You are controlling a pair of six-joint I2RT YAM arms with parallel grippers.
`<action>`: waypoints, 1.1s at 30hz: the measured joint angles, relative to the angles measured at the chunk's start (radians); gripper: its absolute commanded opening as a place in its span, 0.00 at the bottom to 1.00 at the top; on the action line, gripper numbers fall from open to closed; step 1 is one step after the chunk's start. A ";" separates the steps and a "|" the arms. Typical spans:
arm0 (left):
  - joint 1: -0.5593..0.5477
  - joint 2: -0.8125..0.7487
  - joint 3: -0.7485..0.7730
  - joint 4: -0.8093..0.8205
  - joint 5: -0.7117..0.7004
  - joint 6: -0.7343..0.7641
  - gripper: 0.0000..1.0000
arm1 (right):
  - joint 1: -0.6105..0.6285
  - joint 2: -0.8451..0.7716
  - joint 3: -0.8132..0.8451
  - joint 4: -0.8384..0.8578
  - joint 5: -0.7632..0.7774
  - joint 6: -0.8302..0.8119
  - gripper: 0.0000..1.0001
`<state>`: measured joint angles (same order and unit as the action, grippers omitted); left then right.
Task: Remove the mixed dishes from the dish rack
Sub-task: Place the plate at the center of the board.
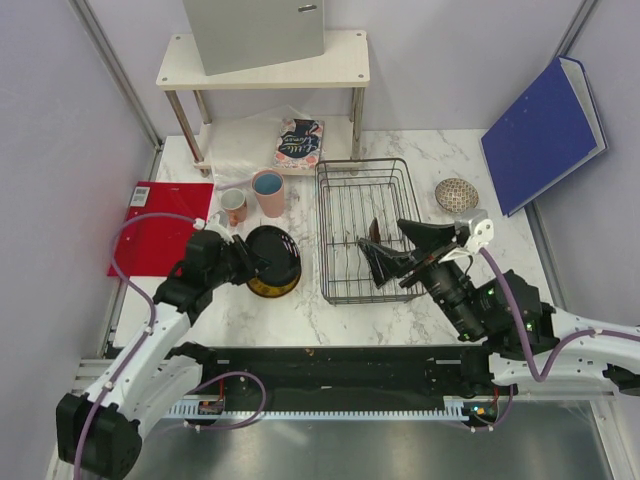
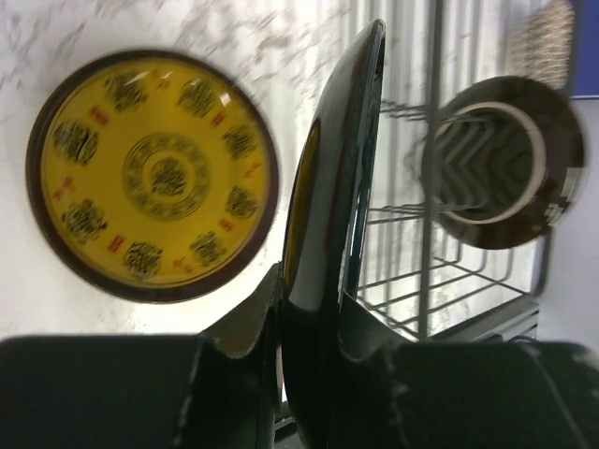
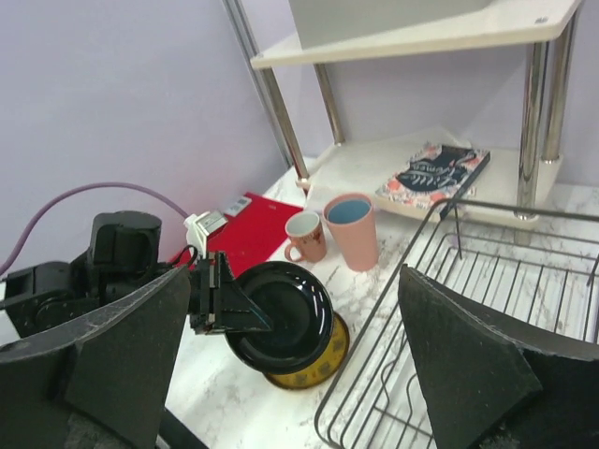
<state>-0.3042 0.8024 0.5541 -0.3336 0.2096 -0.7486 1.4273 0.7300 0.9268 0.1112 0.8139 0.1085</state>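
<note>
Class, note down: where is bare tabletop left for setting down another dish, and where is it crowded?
Free: the marble in front of the rack and yellow plate; also behind the rack, toward the blue binder. Crowded: left of the rack, where cup, mug and black plate cluster.

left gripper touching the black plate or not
Touching. The left wrist view shows the black plate on edge between the fingers of the left gripper, one pressed against each face.
</note>
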 measured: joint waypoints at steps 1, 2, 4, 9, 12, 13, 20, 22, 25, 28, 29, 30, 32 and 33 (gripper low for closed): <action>0.002 0.021 -0.014 0.003 0.000 -0.005 0.02 | 0.000 0.003 -0.005 -0.016 0.000 0.017 0.98; 0.002 0.036 -0.024 0.004 0.000 -0.010 0.02 | 0.000 0.004 -0.008 -0.027 0.000 0.028 0.98; 0.007 0.074 -0.045 0.008 0.000 -0.019 0.02 | 0.000 0.005 -0.027 -0.045 -0.001 0.057 0.98; 0.014 0.132 -0.057 0.043 -0.016 -0.035 0.02 | 0.000 0.005 -0.071 -0.071 -0.003 0.104 0.98; 0.018 0.167 -0.058 0.077 -0.024 -0.044 0.02 | 0.000 0.004 -0.089 -0.074 -0.004 0.121 0.98; 0.019 0.179 -0.058 0.084 -0.025 -0.047 0.02 | 0.000 0.003 -0.093 -0.074 -0.004 0.124 0.98; 0.022 0.294 -0.058 0.124 -0.024 -0.056 0.08 | 0.000 -0.011 -0.120 -0.075 -0.003 0.132 0.98; 0.023 0.317 -0.058 0.122 -0.023 -0.058 0.16 | 0.000 -0.016 -0.122 -0.074 -0.003 0.132 0.98; 0.024 0.321 -0.057 0.119 -0.017 -0.059 0.26 | 0.000 -0.021 -0.124 -0.074 -0.003 0.132 0.98; 0.023 0.319 -0.045 0.093 -0.016 -0.058 0.36 | 0.000 -0.022 -0.128 -0.074 -0.003 0.131 0.98; 0.023 0.318 -0.037 0.077 -0.016 -0.056 0.38 | 0.000 -0.021 -0.129 -0.074 -0.003 0.131 0.98; 0.023 0.316 -0.030 0.065 -0.016 -0.053 0.42 | 0.000 -0.019 -0.129 -0.074 -0.003 0.131 0.98; 0.023 0.315 0.004 0.014 -0.016 -0.044 0.47 | 0.000 -0.014 -0.129 -0.074 -0.003 0.131 0.98; 0.023 0.317 0.022 -0.006 -0.016 -0.037 0.52 | 0.000 -0.011 -0.129 -0.074 -0.003 0.131 0.98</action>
<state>-0.2810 1.1191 0.5758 -0.3393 0.1936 -0.7856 1.4273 0.7189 0.7979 0.0376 0.8108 0.2398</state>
